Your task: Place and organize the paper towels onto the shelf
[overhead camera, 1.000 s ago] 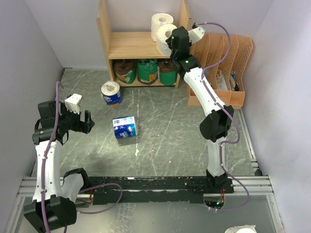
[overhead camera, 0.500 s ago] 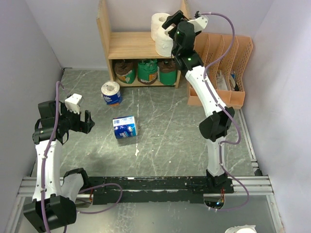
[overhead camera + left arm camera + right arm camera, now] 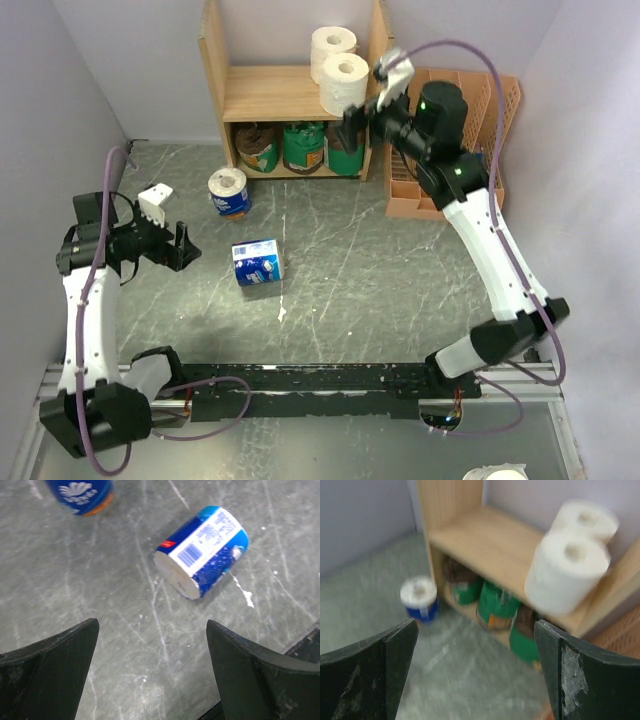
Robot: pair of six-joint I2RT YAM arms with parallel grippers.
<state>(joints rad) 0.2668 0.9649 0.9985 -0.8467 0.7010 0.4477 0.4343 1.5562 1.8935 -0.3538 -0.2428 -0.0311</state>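
Left gripper [image 3: 151,625]: jaws spread, empty, above table [image 3: 75,585]. Blue-and-white roll [image 3: 202,550] just ahead, lying on its side, long axis diagonal, white end toward jaws. Right gripper [image 3: 362,118]: jaws spread, empty, near two upright white rolls [image 3: 344,84] on shelf [image 3: 270,92] top tier.

Plain white rolls [image 3: 344,85], blue-and-white wrapped roll [image 3: 258,262]

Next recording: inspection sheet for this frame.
Surface: grey marbled tabletop, white scuffs.
Job's things: two white rolls on the shelf's upper tier; three darker rolls on its lower tier; upright blue roll and lying blue roll on the tabletop.
Clutter: peach file organizer beside the shelf.
Grippers: left gripper open, empty, near the lying blue roll; right gripper open, empty, facing the shelf.
Cables: purple cables along both arms.
Surroundings: plain walls.
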